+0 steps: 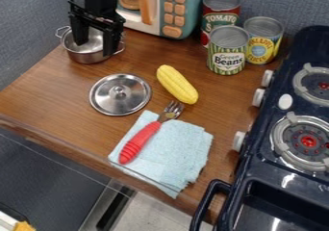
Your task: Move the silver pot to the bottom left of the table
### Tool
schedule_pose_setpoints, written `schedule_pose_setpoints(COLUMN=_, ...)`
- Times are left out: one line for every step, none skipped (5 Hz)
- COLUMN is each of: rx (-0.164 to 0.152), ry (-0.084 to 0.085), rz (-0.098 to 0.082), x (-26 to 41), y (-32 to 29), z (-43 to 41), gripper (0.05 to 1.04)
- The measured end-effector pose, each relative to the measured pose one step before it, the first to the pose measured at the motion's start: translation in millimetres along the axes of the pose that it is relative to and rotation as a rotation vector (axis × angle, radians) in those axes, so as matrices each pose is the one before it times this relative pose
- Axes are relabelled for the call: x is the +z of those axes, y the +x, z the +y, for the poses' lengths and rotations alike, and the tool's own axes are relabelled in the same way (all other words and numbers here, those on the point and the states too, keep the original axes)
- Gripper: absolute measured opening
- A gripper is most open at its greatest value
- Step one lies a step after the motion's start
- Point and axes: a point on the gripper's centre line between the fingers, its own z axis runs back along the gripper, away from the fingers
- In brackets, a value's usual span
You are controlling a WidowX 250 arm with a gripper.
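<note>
One pot (87, 57), handles (57, 32) upper left, lower right.

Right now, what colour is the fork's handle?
The fork's handle is red, seen best in the camera view.

Looks down at a steep slant from above, off the front edge of the wooden table (51, 93). Faces the back edge, turned partly toward the left one, so as to catch the front edge aslant, from the left down to the bottom. Stands close enough to take in most of the tabletop, yet cuts off the toy microwave (195, 4) at the top and the toy stove (294, 49) at the right. Reaches past the front edge to the floor (157, 211).
</note>
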Motion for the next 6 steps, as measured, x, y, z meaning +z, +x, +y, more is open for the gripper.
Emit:
schedule_pose_setpoints(rx=0.0073, ry=0.0046, rz=-0.0125, x=3.03, y=0.15, z=9.18, gripper=0.999)
schedule_pose_setpoints(rx=0.0918, ry=0.0111, rz=0.0025, x=-1.52, y=-3.69, z=13.54, gripper=0.999)
schedule_pose_setpoints(rx=0.145, ry=0.0003, rz=0.0255, x=-9.41, y=-3.77, z=10.66, gripper=0.999)
schedule_pose_setpoints(rx=0.209, ry=0.016, rz=0.0444, x=-10.3, y=-2.87, z=12.47, gripper=0.999)
schedule_pose_setpoints(rx=0.24, ry=0.0029, rz=0.0348, x=-6.73, y=2.29, z=3.76, gripper=0.999)
schedule_pose_setpoints(rx=0.2651, ry=-0.0174, rz=-0.0049, x=-1.22, y=1.42, z=-0.29, gripper=0.999)
